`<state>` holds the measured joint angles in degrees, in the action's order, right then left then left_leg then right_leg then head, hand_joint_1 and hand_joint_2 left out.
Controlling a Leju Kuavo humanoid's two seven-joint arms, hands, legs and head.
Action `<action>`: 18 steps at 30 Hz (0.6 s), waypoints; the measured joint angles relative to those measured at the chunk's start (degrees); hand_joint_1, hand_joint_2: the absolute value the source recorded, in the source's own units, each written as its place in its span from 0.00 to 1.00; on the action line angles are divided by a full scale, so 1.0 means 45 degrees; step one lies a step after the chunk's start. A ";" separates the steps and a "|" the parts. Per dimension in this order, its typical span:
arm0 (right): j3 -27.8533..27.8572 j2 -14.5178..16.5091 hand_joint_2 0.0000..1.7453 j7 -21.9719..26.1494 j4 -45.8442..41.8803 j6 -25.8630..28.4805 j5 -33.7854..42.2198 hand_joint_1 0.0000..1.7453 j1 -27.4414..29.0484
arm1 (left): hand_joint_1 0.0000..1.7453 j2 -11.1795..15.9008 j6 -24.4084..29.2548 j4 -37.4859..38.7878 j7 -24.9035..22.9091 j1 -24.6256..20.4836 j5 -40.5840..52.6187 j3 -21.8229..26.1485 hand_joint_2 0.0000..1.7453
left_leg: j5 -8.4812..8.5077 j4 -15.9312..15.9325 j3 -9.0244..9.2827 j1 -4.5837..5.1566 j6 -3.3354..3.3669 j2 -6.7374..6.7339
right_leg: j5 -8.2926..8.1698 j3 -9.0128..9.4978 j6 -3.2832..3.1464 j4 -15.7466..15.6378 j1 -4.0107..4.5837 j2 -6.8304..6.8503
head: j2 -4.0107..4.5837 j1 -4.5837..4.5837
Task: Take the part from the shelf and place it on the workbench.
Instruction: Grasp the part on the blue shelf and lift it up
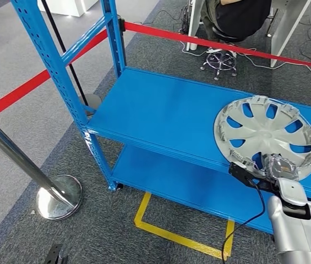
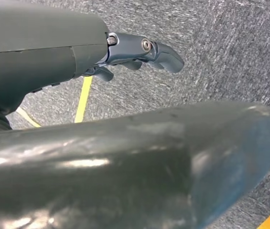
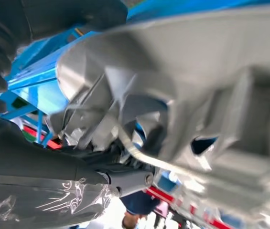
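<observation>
The part is a silver wheel cover [image 1: 266, 129] lying on the blue shelf [image 1: 166, 110] at the right, its near rim at the shelf's front edge. My right hand [image 1: 280, 168] is at that near rim. Close up in the right wrist view, the wheel cover [image 3: 198, 71] is blurred, and my right hand [image 3: 54, 176] grips its rim, with a dark finger [image 3: 129, 180] under the edge. My left hand [image 2: 47, 52] hangs over grey carpet, its fingers [image 2: 144, 47] slightly bent and holding nothing.
The shelf has a lower blue board and blue uprights [image 1: 54, 60]. A red barrier belt [image 1: 228, 47] runs behind it to a chrome post with a round base [image 1: 58, 195]. A seated person [image 1: 236, 16] is beyond. Yellow floor tape [image 1: 178, 236] lies in front.
</observation>
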<state>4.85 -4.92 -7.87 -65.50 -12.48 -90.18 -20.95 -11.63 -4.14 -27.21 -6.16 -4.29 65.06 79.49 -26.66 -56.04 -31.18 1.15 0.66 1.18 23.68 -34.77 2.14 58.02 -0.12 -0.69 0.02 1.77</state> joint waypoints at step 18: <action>-0.0191 0.0633 1.00 0.1282 -0.3286 0.0826 0.1009 1.00 0.0715 | 0.00 -0.0306 0.0016 -0.0123 -0.0050 0.0075 -0.0452 0.0005 0.00 | 0.0046 0.0002 -0.0047 -0.0021 -0.0025 0.0009 | -0.0019 -0.0044 -0.0022 0.0004 0.0012 0.0023 | 0.0000 0.0001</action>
<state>3.99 -2.07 -2.10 -80.28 -8.77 -85.64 -17.74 -13.01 -4.07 -27.76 -6.39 -3.96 63.03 79.52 -26.45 -56.03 -31.39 1.05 0.55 1.22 23.60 -34.97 2.04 58.03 -0.07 -0.58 0.02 1.77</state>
